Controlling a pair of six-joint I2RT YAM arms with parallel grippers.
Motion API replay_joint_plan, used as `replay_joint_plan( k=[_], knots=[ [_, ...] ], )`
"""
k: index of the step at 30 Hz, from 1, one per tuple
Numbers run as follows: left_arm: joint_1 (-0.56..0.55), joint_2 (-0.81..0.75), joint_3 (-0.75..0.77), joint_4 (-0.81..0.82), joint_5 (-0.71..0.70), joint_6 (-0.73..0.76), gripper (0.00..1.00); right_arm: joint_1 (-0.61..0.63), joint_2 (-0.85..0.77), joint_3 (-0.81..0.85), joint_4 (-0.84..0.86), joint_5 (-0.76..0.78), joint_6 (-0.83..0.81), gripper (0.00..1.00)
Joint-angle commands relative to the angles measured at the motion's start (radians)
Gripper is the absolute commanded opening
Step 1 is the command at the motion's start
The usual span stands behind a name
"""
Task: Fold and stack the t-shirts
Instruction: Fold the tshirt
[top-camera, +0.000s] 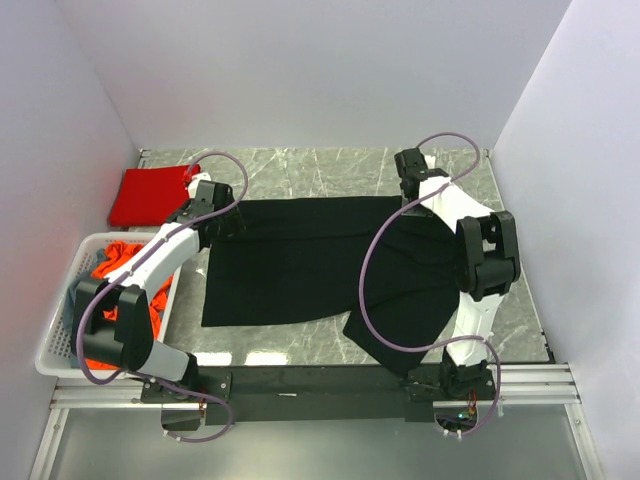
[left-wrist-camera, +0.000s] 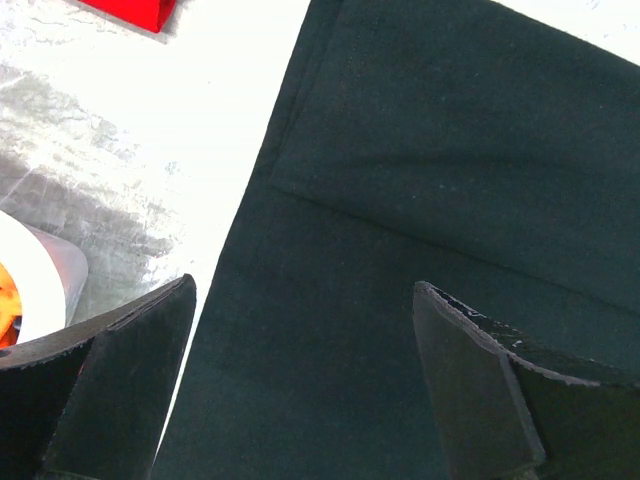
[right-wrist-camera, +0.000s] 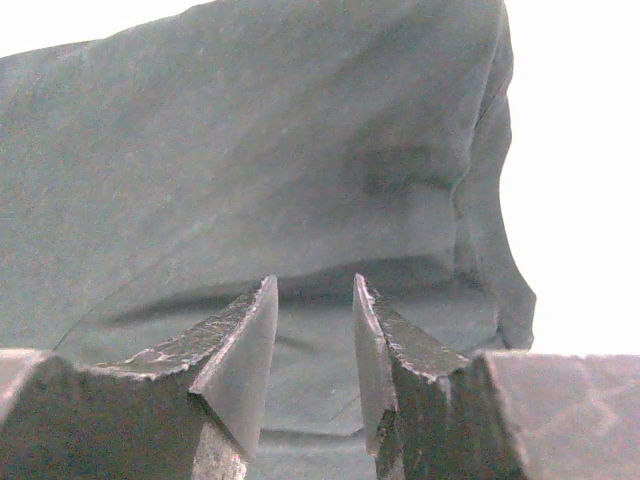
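Note:
The large black t-shirt (top-camera: 300, 260) lies spread flat across the middle of the table, with one sleeve trailing toward the near right. My left gripper (top-camera: 228, 222) hovers over the shirt's back-left edge. In the left wrist view it (left-wrist-camera: 305, 290) stands wide open above the black cloth (left-wrist-camera: 420, 150), gripping nothing. My right gripper (top-camera: 408, 185) is over the shirt's back-right part. Its jaws (right-wrist-camera: 315, 285) are narrowly open just above rumpled black cloth (right-wrist-camera: 260, 150), with nothing between them. A bright red t-shirt (top-camera: 150, 195) lies folded at the back left. An orange-red t-shirt (top-camera: 125, 262) is bunched in the basket.
A white perforated basket (top-camera: 60, 345) stands at the left edge beside the left arm; its rim (left-wrist-camera: 40, 270) shows in the left wrist view. White walls close in the table on the left, back and right. A black rail (top-camera: 320, 380) runs along the near edge.

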Motion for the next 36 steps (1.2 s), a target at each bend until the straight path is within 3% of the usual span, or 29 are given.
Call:
replay_joint_plan(
  k=[1,6,13,25,32,36],
  knots=[
    [-0.003,0.007,0.04,0.014,-0.008,0.015,0.95,-0.012,-0.009,0.033,-0.028,-0.021,-0.046,0.41],
    [-0.003,0.006,0.044,0.014,-0.006,0.015,0.95,0.031,-0.136,-0.122,0.021,-0.087,-0.079,0.43],
    [-0.003,-0.005,0.037,0.016,-0.003,0.015,0.95,0.073,-0.195,-0.287,0.028,-0.092,-0.069,0.49],
    [-0.003,-0.013,0.036,0.017,-0.005,0.015,0.95,0.083,-0.161,-0.314,0.028,-0.09,-0.092,0.47],
    [-0.005,-0.008,0.036,0.016,-0.008,0.015,0.95,0.082,-0.123,-0.303,0.038,-0.077,-0.105,0.38],
    [-0.003,-0.007,0.036,0.014,-0.008,0.016,0.95,0.082,-0.115,-0.28,0.037,-0.051,-0.111,0.19]
  ],
)
